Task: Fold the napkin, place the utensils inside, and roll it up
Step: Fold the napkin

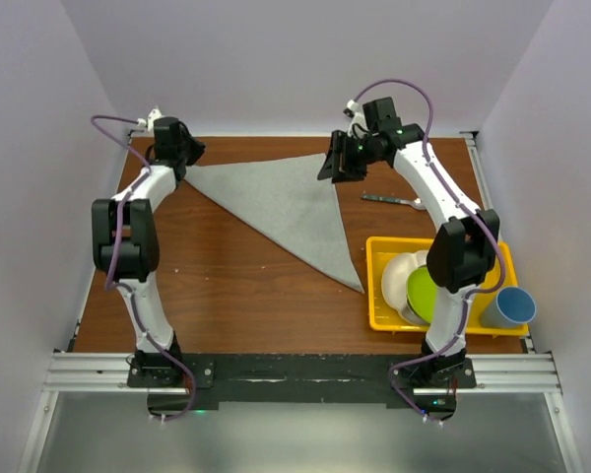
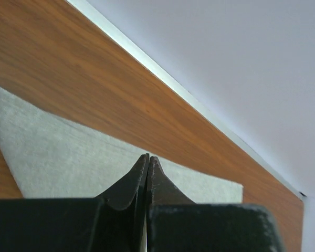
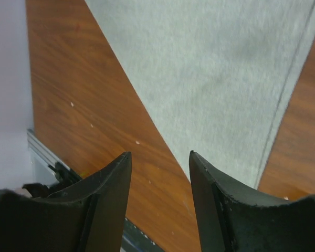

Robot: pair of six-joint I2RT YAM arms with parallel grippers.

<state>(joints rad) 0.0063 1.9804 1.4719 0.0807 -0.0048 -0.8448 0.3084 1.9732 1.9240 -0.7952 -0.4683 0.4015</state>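
A brown wooden desk [image 1: 236, 286] fills the overhead view, with white walls around it and two white and black robot arms rising from its near edge.

The napkin [image 1: 286, 202], a plain light grey cloth, lies flat on the far middle of the desk. It is folded into a large triangle. One corner points to the far left, one to the far right, and a long point reaches toward the near right.

A yellow tray [image 1: 373, 296] sits at the near right of the desk. Inside it are a white bowl [image 1: 399, 276] and a green plate [image 1: 424, 294], partly hidden by the right arm. A blue cup [image 1: 507, 307] stands inside the tray, at its right end.

The left gripper [image 2: 148, 163] is at the napkin's far left corner. Its two black fingers [image 2: 128, 184] are pressed fully together, and their tips sit over the cloth's edge. Whether any cloth is pinched between them cannot be told.

The right gripper [image 3: 160, 155] hangs at the napkin's far right corner. Its jaws stand moderately apart with nothing between them. Bare wood and the slanting edge of the cloth show through the gap.

The spoon [image 1: 394, 200], small and silver, lies on bare wood to the right of the napkin. It is beyond the tray's far edge, and apart from both grippers.
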